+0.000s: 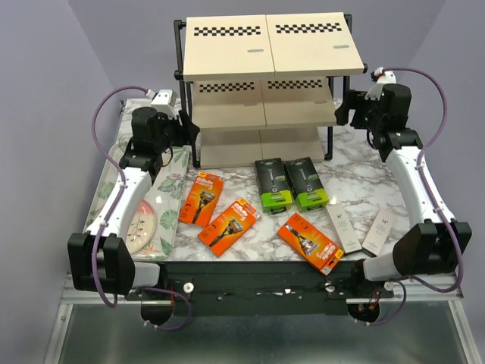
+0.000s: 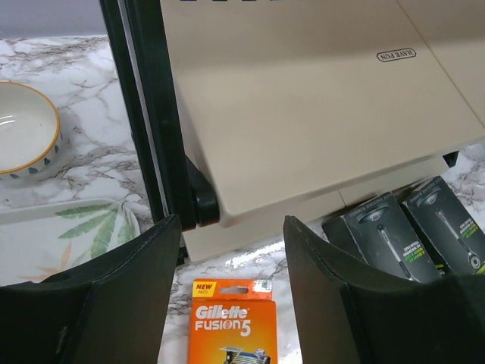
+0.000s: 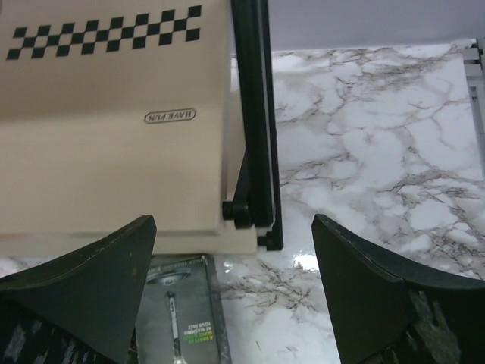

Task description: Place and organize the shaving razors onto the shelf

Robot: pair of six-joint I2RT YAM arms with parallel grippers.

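Shelf (image 2: 303,114) stands just ahead of the left end effector (image 2: 231,225), spread empty over an orange razor pack (image 2: 231,322); right end effector (image 3: 233,220) likewise released (black pack (image 3: 178,303), probably razors, beneath)

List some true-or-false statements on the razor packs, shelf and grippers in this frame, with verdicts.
1. The shelf holds none of the razor packs. True.
2. The left gripper grips an orange pack. False: it is open and empty, and the pack lies on the table below it.
3. The two black packs lie side by side in front of the shelf. True.
4. The pink plate is on the top board. False: it lies on the floral tray.
5. The right gripper is shut. False: it is open.
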